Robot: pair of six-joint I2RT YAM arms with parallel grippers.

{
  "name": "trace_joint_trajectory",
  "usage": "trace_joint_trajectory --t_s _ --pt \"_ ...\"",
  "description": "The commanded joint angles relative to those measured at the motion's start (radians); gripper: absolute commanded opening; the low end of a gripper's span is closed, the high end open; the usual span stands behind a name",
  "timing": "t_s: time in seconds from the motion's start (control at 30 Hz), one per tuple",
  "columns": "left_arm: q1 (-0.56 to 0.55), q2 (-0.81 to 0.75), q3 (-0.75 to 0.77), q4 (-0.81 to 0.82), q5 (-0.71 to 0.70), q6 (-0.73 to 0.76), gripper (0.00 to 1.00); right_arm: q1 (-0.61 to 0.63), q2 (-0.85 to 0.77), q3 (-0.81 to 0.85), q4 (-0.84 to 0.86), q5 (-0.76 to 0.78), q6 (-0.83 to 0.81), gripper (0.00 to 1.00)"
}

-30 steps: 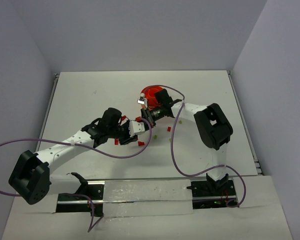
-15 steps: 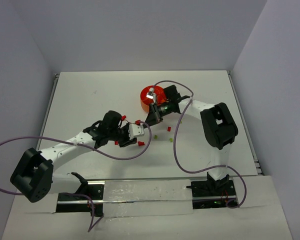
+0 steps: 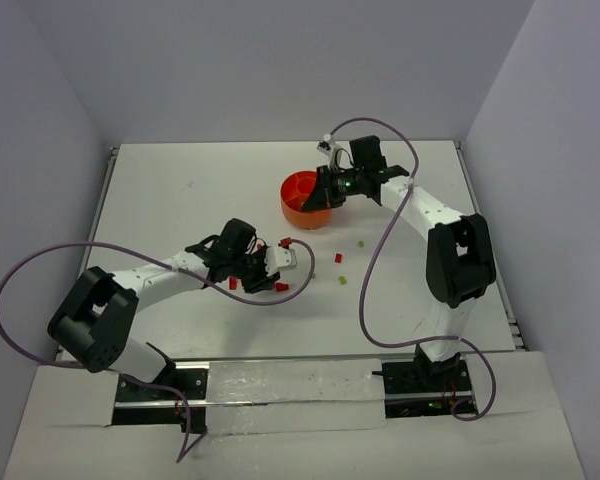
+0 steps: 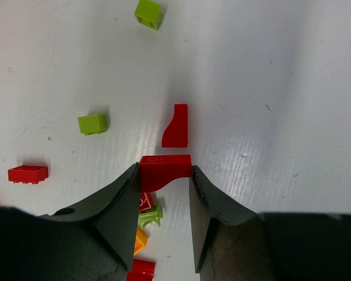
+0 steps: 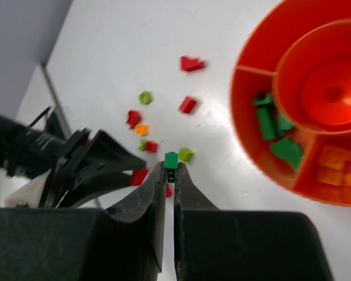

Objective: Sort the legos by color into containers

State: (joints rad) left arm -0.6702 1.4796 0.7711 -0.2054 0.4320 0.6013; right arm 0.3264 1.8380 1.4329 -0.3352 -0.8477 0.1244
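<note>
My left gripper (image 4: 164,171) is shut on a red curved lego (image 4: 165,166), just above the table in the loose pile (image 3: 280,262). Close by lie a red slope piece (image 4: 176,126), two lime legos (image 4: 92,123) and a red brick (image 4: 28,174). Under the jaws sit green, orange and red bits (image 4: 150,218). My right gripper (image 5: 170,167) is shut on a small green lego (image 5: 171,159), held high beside the orange bowl (image 5: 248,134). One of its containers holds green legos (image 5: 274,127), another orange ones (image 5: 338,165). In the top view the right gripper (image 3: 327,190) hangs at the bowl (image 3: 298,207).
Scattered red, lime and orange legos (image 5: 188,104) lie on the white table left of the bowl. A red one (image 3: 338,257) and two lime ones (image 3: 342,279) lie between the arms. The bowl's central cup (image 5: 333,82) holds nothing. Walls close in the table at the back and sides.
My right arm has swung up and back, from the pile to the bowl's far right side, carrying the green lego. The left gripper has stayed at the pile while its arm shifted.
</note>
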Motion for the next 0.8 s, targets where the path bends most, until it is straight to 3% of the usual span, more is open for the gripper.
trace_joint_trajectory --t_s 0.0,0.3,0.77 --pt "0.009 0.001 0.062 0.002 -0.011 -0.036 0.49 0.003 -0.043 0.072 -0.022 0.208 -0.028 0.0" --pt "0.092 -0.053 0.196 -0.117 0.079 -0.12 0.63 0.041 -0.004 0.13 -0.061 0.325 -0.067 0.0" --pt "0.284 -0.156 0.164 -0.184 0.105 -0.174 0.64 0.151 0.005 0.11 -0.065 0.546 -0.183 0.0"
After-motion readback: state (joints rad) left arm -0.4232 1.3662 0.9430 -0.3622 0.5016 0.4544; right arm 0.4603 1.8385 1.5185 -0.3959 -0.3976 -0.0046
